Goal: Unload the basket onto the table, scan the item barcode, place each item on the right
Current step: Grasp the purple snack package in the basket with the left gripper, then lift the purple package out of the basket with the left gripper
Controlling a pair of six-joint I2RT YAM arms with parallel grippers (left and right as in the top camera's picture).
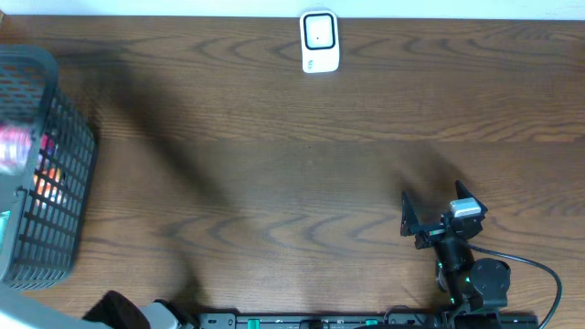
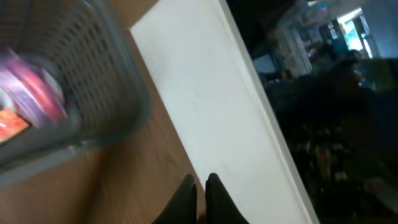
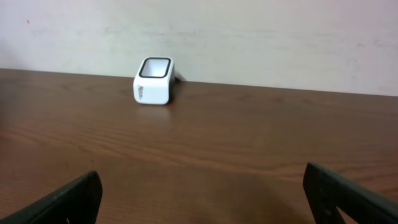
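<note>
While one white scanner (image 1: 319, 41) sat at top centre, the items (image 1: 13, 146) lay in the one basket (image 1: 71, 137) at the left edge; the left gripper (image 2: 200, 182) was closed tight and empty, the right gripper (image 3: 200, 175) spread wide, empty.

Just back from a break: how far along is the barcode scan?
Nothing looks done: items lie in the basket, scanner stands alone. In hand: nothing; left gripper shut and empty, right gripper open and empty. Remaining: pick an item, show it to the scanner.
</note>
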